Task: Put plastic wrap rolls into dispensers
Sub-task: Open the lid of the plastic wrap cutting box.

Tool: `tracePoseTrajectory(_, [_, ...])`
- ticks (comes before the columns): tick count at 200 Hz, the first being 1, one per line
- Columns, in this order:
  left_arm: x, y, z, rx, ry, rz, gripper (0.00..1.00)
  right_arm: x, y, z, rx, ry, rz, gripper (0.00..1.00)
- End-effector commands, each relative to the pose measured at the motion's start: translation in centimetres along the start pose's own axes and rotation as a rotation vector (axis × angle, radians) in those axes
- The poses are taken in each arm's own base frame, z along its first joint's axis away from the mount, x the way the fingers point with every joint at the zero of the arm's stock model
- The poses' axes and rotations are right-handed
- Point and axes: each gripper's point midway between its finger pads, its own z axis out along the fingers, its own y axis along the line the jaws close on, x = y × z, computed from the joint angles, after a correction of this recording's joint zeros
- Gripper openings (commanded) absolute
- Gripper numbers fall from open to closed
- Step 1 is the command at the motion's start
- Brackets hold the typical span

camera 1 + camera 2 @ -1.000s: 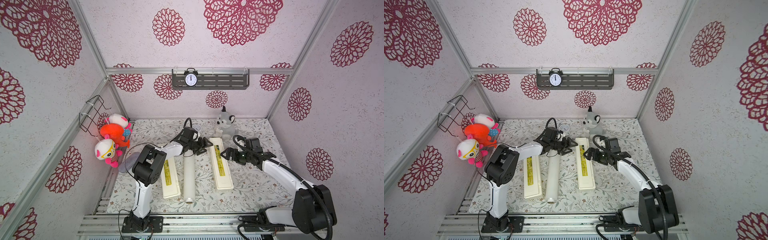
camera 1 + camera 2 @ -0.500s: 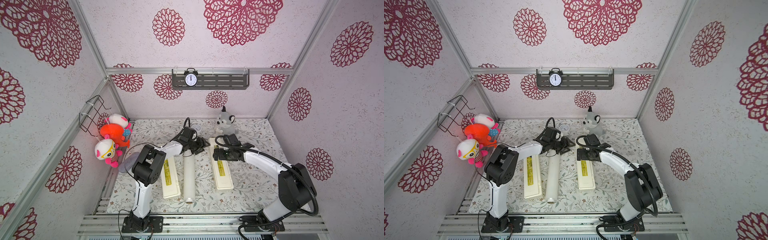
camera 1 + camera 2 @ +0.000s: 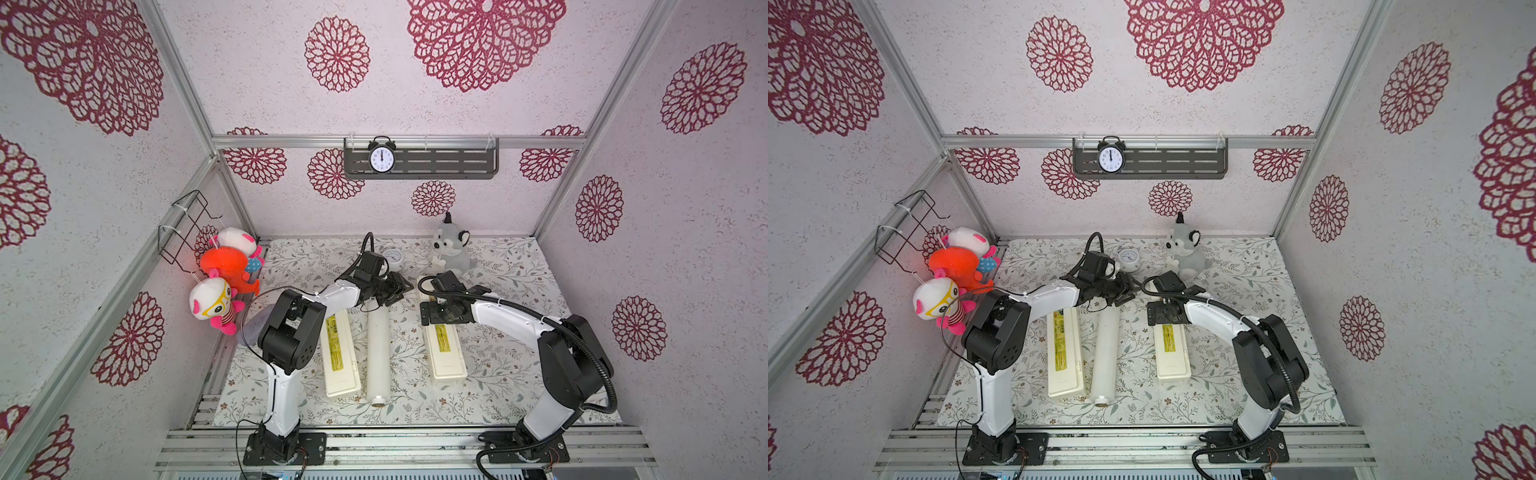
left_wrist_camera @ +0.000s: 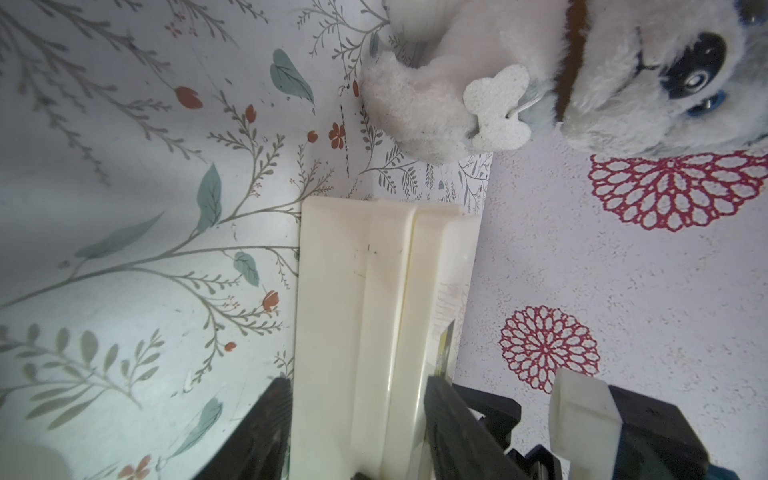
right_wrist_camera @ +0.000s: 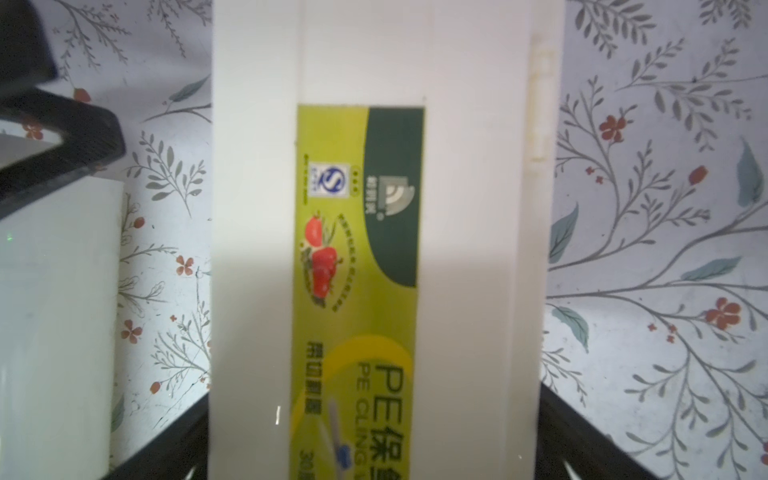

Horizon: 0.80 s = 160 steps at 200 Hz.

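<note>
Two dispensers (image 3: pixel 340 357) (image 3: pixel 445 351), one plastic wrap roll (image 3: pixel 378 357) between, four stuffed toys (image 3: pixel 451 249).

floral table mat (image 3: pixel 519 291) — on it two dispensers (image 3: pixel 338 357) (image 3: pixel 446 353), wrap roll (image 3: pixel 378 353) between, grey plush (image 3: pixel 451 253), small dial (image 3: pixel 392 257).
</note>
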Motion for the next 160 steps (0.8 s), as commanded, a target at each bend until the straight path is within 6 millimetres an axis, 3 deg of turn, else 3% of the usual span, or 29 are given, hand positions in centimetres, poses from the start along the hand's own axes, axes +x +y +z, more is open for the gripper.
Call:
tracePoseTrajectory(1, [0.2, -0.8, 0.0, 0.039, 0.013, 0.015, 0.56, -0.9, 2.0, -2.2, -0.158, -0.027, 0.047, 0.99])
tracePoseTrajectory(34, [0.8, -0.9, 0.9, 0.048, 0.033, 0.010, 0.56, -1.4, 2.8, -3.3, -0.261, -0.045, 0.078, 0.98])
tracePoseTrajectory(71, [0.9, -1.0, 1.0, 0.053, 0.031, 0.008, 0.56, -1.0, 1.9, -3.0, -0.236, -0.037, 0.091, 0.96])
tracePoseTrajectory(141, [1.8, -0.1, 2.7, 0.045, 0.071, -0.013, 0.53, -2.2, 3.7, -5.1, -0.429, -0.077, 0.126, 0.97])
tracePoseTrajectory(160, [1.9, -0.6, 3.1, 0.058, 0.079, -0.006, 0.54, -2.1, 3.9, -5.2, -0.444, -0.072, 0.127, 0.97])
